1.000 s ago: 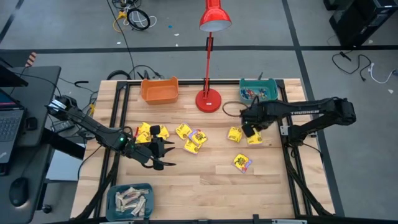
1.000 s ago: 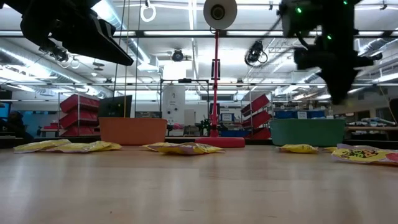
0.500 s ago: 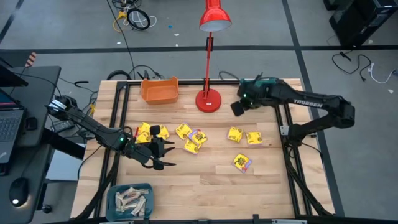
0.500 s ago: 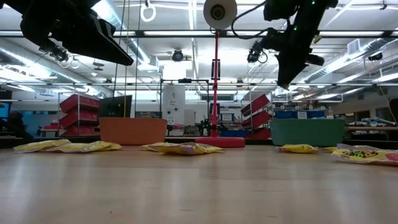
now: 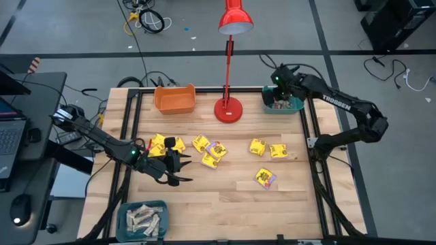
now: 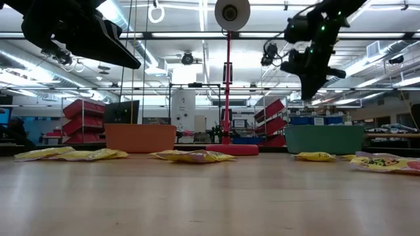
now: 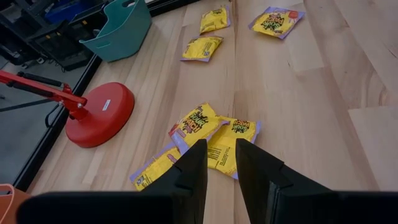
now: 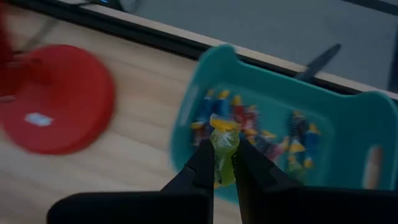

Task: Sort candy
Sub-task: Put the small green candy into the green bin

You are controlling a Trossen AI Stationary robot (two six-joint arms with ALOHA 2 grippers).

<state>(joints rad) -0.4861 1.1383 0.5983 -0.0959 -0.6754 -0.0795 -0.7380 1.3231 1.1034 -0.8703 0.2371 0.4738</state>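
R gripper, jaws clamped on a small yellow candy, hangs above teal bin at surface's far-right corner, bin just below. L gripper idle, jaws slightly apart.

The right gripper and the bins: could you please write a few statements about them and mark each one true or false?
1. The right gripper holds a small yellow-green candy. True.
2. It hangs over the orange bin. False: it is over the teal bin by the red lamp.
3. That teal bin is empty. False: it holds small coloured pieces.
4. The left gripper hangs near yellow packets. True.
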